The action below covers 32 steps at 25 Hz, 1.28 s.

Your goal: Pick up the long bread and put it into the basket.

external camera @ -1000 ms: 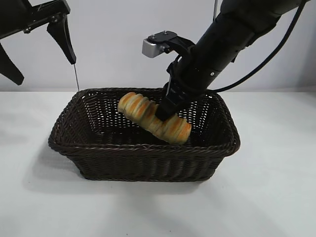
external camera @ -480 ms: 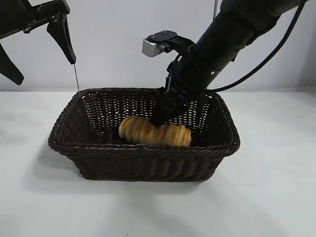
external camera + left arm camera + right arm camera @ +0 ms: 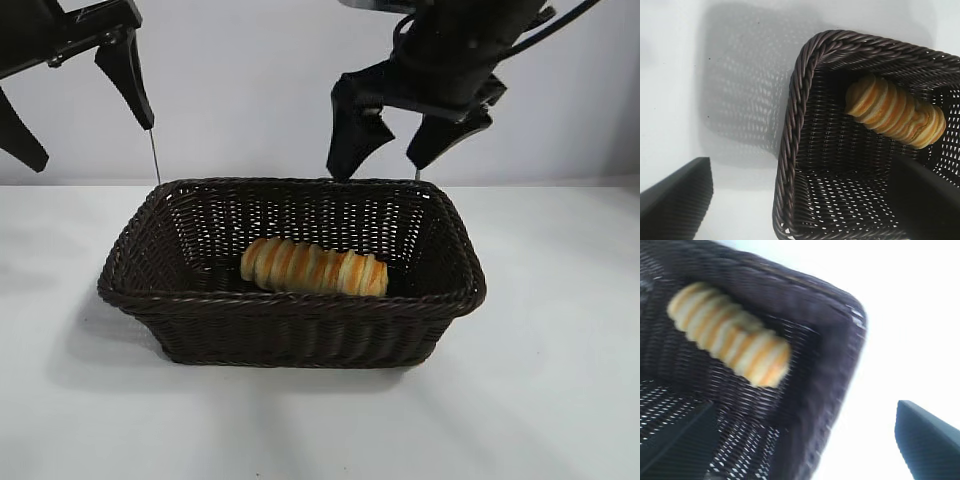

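Note:
The long bread, golden with orange-brown stripes, lies flat on the floor of the dark brown wicker basket. It also shows in the left wrist view and in the right wrist view, inside the basket. My right gripper is open and empty, raised above the basket's back rim. My left gripper is open and empty, held high at the upper left, above the basket's left end.
The basket stands in the middle of a white table. A thin rod stands behind the basket's back left corner.
My right gripper let the long bread go; the loaf dropped flat onto the basket floor. The gripper then rose out of the basket with its fingers spread. The left arm has not moved.

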{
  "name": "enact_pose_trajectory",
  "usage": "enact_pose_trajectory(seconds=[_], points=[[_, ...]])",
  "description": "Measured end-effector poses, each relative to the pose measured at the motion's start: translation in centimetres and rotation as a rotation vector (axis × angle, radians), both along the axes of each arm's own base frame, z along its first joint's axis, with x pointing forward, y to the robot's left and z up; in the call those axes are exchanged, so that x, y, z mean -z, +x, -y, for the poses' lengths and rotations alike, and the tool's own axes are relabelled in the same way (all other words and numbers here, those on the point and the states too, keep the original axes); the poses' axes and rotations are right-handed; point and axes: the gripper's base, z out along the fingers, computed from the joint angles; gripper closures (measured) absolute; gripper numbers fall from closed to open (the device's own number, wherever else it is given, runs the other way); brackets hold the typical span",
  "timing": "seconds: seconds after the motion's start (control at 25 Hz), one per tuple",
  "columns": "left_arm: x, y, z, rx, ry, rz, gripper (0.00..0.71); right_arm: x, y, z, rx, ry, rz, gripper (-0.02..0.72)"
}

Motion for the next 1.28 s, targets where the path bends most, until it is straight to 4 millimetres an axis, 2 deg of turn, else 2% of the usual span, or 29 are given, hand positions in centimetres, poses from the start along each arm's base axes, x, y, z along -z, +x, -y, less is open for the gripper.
enact_pose_trajectory(seconds=[0.16,0.36,1.28], points=[[0.0,0.0,0.0,0.000,0.000,0.000,0.025,0.1,0.3,2.9,0.102,-0.015,-0.061,0.020],[0.0,0.0,0.0,0.000,0.000,0.000,0.025,0.3,0.3,4.9,0.155,-0.031,-0.117,0.020],[0.0,0.0,0.0,-0.001,0.000,0.003,0.025,0.3,0.1,5.0,0.236,0.009,-0.159,0.020]])
